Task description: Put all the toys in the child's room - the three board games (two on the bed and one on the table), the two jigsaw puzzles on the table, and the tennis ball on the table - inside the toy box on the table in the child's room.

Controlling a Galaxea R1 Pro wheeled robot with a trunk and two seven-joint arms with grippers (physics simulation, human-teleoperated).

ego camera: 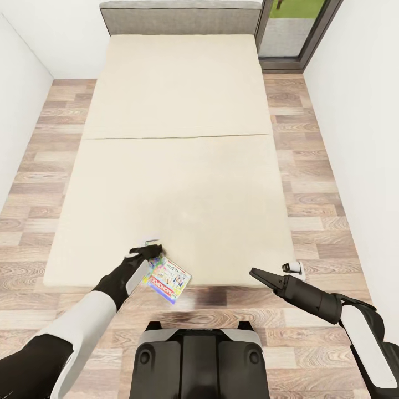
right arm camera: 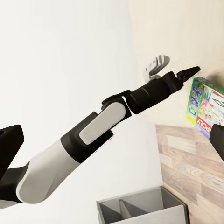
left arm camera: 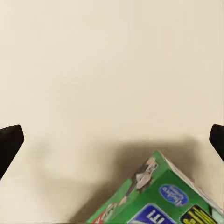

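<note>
One board game (ego camera: 169,279), a thin box with a white, green and red cover, lies flat at the near edge of the bed (ego camera: 177,166), its corner hanging slightly over the floor. My left gripper (ego camera: 149,248) hovers over the game's far corner, open, with nothing between its fingers. In the left wrist view that gripper (left arm camera: 112,135) has its fingers wide apart over the mattress, and the game's green corner (left arm camera: 158,196) pokes in. My right gripper (ego camera: 256,272) hangs near the bed's near right corner, open and empty. The right wrist view looks across at the game (right arm camera: 203,105) and the left gripper (right arm camera: 175,67).
Wood-plank floor runs along both sides of the bed between white walls. A grey headboard (ego camera: 180,16) and a dark-framed window (ego camera: 299,33) stand at the far end. My right arm's small white-and-black wrist camera shows at the bed's near right corner.
</note>
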